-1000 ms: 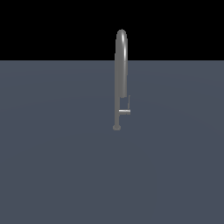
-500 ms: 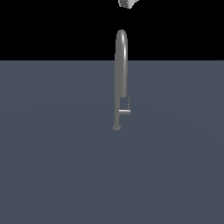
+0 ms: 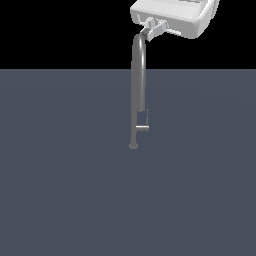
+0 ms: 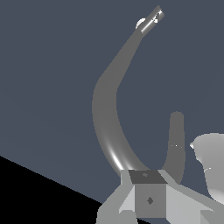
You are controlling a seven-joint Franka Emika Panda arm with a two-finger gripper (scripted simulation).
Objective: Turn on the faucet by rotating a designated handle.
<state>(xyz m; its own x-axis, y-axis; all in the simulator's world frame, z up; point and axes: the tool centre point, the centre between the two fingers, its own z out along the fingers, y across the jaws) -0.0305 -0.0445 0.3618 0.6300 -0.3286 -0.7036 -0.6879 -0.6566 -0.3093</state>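
1. One small grey metal L-shaped lever handle (image 3: 142, 128), low on the tall, slim grey metal gooseneck faucet (image 3: 138, 90), just above the round foot, stub jutting toward the exterior view's right with the thin rod rising from it; untouched, not yet turned.
2. Standing upright on the flat slate-grey worktop (image 3: 60, 190), arch narrow in the exterior view.
3. White tool (image 3: 152, 27) poised at the crown of the arch, well above the lever; likely coming in from overhead, since the lever sits tucked close beside the tube.
4. Released or clenched: cannot tell from either view.
5. Exterior view only: height gap between tool and lever.
6. Wrist view only: tube curving away beneath the tool body, lever (image 4: 151, 19) small at the far end.
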